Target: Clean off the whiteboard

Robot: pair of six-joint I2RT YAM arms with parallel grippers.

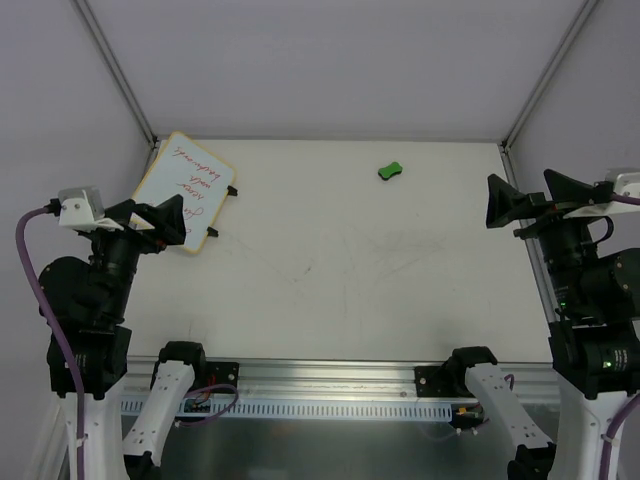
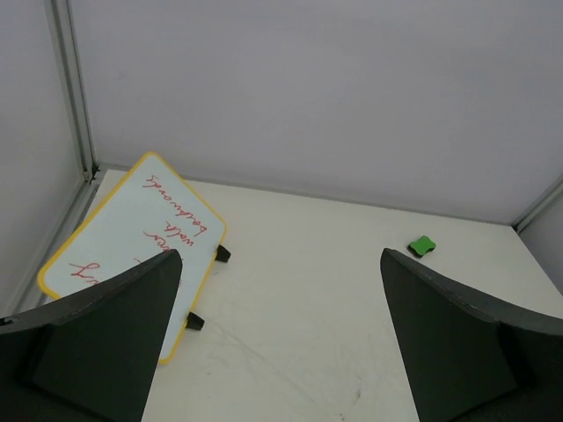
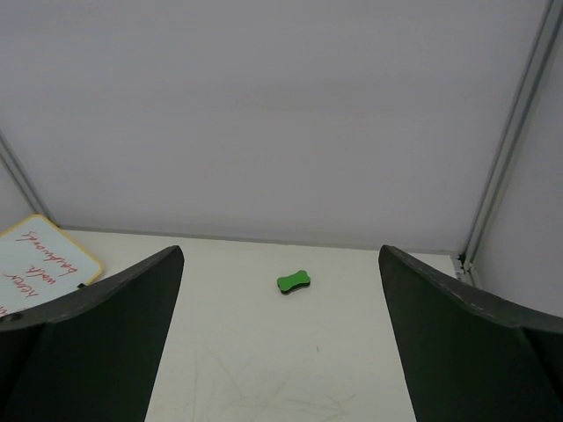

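— Where is the whiteboard (image 1: 185,188)?
— In the far left corner of the table (image 1: 330,290). It has a yellow frame and red writing on it. The left gripper (image 1: 158,220) hangs over its near edge, fingers spread wide, holding nothing. They do not touch it.
— And the eraser (image 1: 390,171)?
— Small and green, near the back wall, right of the middle, well apart from the board and both arms.
— The right gripper (image 1: 530,198)?
— At the right edge, spread just as wide and empty. From its wrist camera the eraser shows far ahead, between the fingers.
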